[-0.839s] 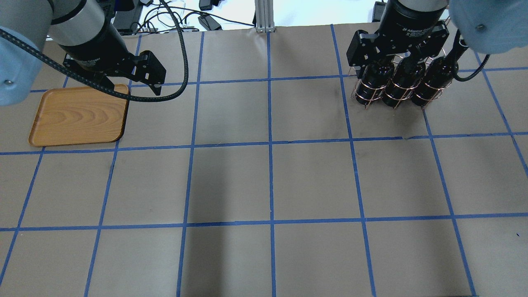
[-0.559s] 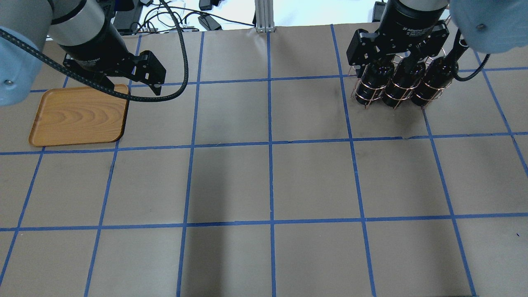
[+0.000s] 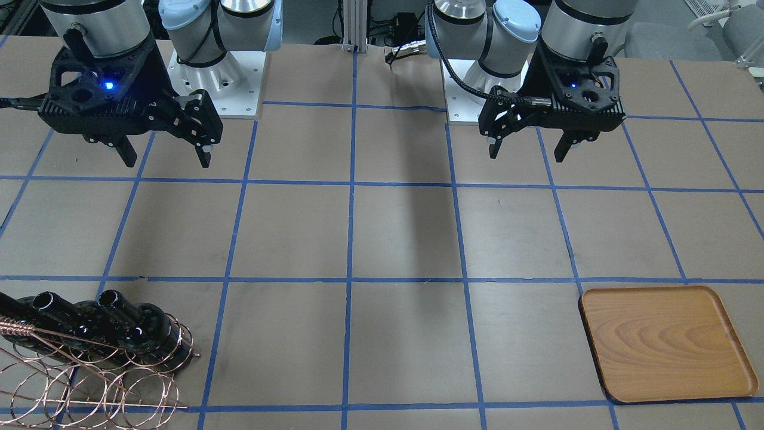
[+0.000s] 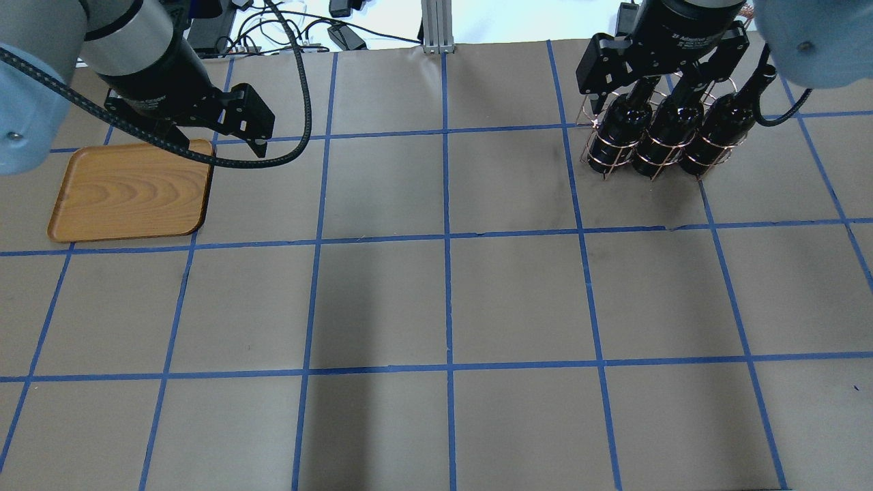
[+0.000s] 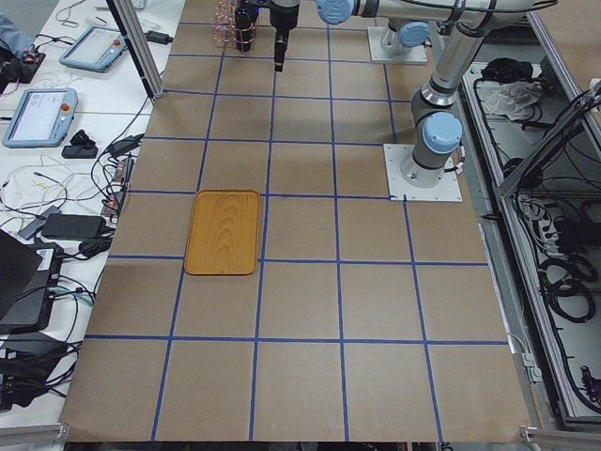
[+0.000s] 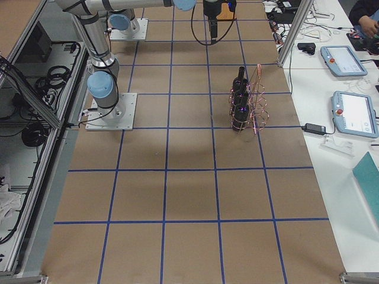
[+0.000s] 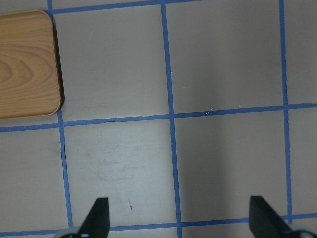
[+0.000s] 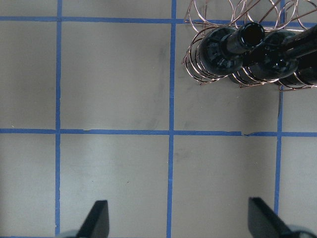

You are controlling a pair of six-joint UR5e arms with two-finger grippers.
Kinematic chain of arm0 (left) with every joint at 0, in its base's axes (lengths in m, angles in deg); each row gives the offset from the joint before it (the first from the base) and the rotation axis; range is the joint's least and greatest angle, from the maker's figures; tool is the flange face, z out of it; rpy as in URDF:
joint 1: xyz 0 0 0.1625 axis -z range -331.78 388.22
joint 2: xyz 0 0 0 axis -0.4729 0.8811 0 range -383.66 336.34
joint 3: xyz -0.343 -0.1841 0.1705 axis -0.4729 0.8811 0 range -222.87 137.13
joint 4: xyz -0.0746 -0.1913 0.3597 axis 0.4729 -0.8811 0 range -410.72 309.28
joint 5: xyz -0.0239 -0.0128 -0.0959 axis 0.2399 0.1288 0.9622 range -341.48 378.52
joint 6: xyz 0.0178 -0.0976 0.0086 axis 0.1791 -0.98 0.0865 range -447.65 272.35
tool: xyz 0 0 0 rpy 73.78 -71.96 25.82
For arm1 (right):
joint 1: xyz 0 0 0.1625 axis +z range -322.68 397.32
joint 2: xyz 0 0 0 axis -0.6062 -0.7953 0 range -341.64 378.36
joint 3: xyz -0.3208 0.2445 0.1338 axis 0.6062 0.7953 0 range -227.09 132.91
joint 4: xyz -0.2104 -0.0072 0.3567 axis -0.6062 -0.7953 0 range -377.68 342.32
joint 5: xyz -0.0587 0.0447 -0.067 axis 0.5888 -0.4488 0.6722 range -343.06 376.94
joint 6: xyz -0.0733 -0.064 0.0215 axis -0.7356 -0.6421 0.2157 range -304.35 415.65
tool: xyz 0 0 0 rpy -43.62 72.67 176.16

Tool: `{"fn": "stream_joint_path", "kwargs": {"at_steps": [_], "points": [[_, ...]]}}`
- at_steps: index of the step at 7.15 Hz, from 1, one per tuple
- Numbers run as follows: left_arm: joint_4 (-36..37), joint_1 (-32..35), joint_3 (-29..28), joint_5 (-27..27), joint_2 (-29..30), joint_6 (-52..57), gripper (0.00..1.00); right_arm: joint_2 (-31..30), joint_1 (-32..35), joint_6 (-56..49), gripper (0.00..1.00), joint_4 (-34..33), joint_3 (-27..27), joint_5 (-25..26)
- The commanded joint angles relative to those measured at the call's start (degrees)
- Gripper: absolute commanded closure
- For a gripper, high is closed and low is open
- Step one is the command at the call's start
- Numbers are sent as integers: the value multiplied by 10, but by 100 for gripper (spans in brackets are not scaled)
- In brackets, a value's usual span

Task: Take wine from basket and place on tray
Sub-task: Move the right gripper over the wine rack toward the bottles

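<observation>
Glossy glass wine (image 4: 617, 136), copper-wire basket (image 3: 95, 376), wooden tray (image 4: 129, 191)

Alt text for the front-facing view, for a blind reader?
Three black wine bottles sit in a copper wire basket at lower left; an empty wooden tray lies at lower right. The right gripper and left gripper hang open near the top, holding nothing.

Wine (image 4: 658, 140): three glossy black look-alike bottles I see standing upright, side by side, mouths open.
Basket (image 3: 89, 382): copper wire loops ringing all three, on my right side.
Tray (image 4: 129, 191): light grained wood, lying flat, well apart, on my left.
</observation>
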Motion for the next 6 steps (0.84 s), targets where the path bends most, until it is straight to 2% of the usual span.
{"fn": "stream_joint_path", "kwargs": {"at_steps": [1,3,4,6], "points": [[0,0,0,0,1,0,0,0,-13,-5,0,-1,0,1],[0,0,2,0,1,-2,0,0,-60,-31,0,-2,3,-22],[1,0,3,0,1,-3,0,2,-96,-68,0,-12,6,-63],[1,0,4,0,0,-3,0,11,-135,-161,0,-36,6,-54]]}}
